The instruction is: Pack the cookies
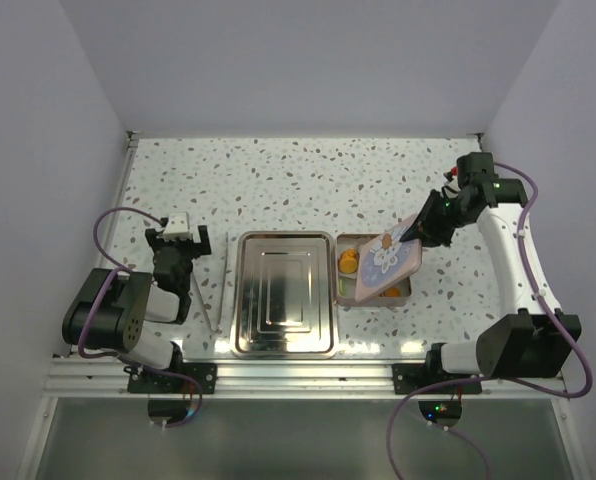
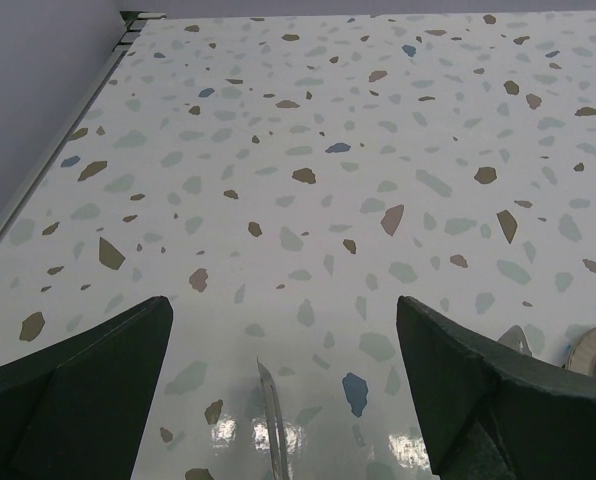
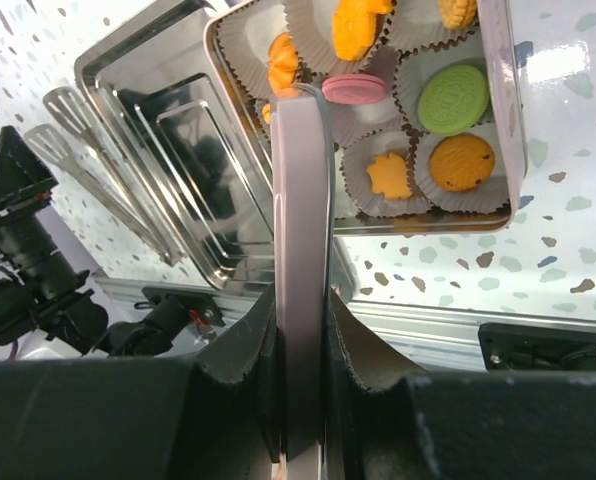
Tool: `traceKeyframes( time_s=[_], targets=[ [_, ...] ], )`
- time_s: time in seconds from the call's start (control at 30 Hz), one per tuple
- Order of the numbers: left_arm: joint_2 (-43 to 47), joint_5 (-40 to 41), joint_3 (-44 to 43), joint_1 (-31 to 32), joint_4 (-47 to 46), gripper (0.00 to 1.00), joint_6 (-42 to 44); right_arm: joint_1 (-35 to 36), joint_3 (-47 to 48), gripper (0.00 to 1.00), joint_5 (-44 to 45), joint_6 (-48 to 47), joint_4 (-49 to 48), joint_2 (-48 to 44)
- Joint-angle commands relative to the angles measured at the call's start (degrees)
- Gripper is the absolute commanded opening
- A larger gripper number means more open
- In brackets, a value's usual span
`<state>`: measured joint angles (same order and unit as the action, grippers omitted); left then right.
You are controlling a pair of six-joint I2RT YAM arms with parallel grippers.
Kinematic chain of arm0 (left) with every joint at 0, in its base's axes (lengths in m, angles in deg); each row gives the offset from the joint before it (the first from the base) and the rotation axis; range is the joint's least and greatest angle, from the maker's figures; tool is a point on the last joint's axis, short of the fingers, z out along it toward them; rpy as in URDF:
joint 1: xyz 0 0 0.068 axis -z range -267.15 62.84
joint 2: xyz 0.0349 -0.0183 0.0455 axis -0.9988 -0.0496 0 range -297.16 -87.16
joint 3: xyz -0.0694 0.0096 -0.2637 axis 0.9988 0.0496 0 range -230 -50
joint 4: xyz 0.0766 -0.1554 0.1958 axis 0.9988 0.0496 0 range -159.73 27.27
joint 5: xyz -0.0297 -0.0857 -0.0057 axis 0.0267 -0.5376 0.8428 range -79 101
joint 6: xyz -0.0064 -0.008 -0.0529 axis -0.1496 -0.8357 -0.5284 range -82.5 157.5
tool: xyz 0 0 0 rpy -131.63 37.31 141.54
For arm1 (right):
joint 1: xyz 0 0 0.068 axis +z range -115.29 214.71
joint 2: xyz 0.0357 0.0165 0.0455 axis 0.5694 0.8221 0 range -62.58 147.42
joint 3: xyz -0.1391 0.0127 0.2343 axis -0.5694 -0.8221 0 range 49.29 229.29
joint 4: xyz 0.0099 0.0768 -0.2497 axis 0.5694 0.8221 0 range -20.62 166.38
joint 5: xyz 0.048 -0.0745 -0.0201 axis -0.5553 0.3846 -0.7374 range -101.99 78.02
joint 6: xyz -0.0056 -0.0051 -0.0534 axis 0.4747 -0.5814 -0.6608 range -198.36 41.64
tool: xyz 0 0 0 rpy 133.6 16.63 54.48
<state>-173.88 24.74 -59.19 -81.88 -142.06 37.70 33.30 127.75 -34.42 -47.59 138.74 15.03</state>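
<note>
Cookies lie in the white fluted paper cups of a square metal tin, which stands on the speckled table just right of the steel tray. Only the right wrist view shows them plainly: a flat green disc, a round orange one with dark specks, a leaf-shaped orange piece, and a pink disc right beside the lid's edge. More orange pieces are cut off at the top of that picture. The same view shows the lid edge-on, as a thin pale slab. The right gripper is clamped on it, one dark finger pressed to each face. From above, the lid turns its face to the camera, pale pink with a white flower print. It is held tilted over the tin and hides most of the contents, so only scraps of orange and green show at the tin's left and near sides. The tray has a stepped, polished floor that mirrors dark shapes. Thin metal tongs lie on the table just left of it. The left gripper sits low beside the tongs with its jaws spread wide and nothing between them. Its own camera sees glossy terrazzo, a shiny tong tip at the bottom edge, and blurred metal at the lower right that is too cropped to identify.
</note>
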Motion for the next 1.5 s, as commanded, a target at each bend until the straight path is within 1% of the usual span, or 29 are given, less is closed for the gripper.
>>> traceKeyframes(
  time_s=[0.0,0.23,0.33,0.5,0.77,0.8,0.9,1.17,1.37,1.47],
  targets=[
    [0.1,0.9,0.0,-0.4,-6.4,1.00,0.6,-0.1,-0.1,0.00,1.3,-1.1,-0.5,-0.3],
    [0.1,0.9,0.0,-0.4,-6.4,1.00,0.6,-0.1,0.7,0.00,0.1,-0.1,-5.1,0.9],
    [0.1,0.9,0.0,-0.4,-6.4,1.00,0.6,-0.1,0.7,0.00,-2.4,1.1,-9.6,1.6],
    [0.1,0.9,0.0,-0.4,-6.4,1.00,0.6,0.0,-0.4,0.00,-6.0,3.2,-13.5,0.9],
    [0.1,0.9,0.0,-0.4,-6.5,1.00,0.6,1.0,-2.0,0.00,-8.3,5.2,-14.3,-3.8],
    [0.1,0.9,0.0,-0.4,-6.5,1.00,0.6,2.4,-2.8,0.00,-8.6,5.4,-14.4,-4.3],
    [0.1,0.9,0.0,-0.4,-6.5,1.00,0.7,3.5,-3.4,0.00,-8.9,6.2,-14.7,-6.1],
    [0.1,0.9,0.0,-0.4,-6.5,1.00,0.6,4.2,-5.0,0.00,-8.2,6.5,-13.5,-11.5],
    [0.1,0.9,0.0,-0.4,-6.5,1.00,0.6,4.2,-6.0,0.00,-5.6,5.4,-10.6,-14.2],
    [0.1,0.9,0.0,-0.4,-6.5,1.00,0.7,4.2,-7.3,0.00,-3.7,6.0,-11.1,-15.5]
  ],
)
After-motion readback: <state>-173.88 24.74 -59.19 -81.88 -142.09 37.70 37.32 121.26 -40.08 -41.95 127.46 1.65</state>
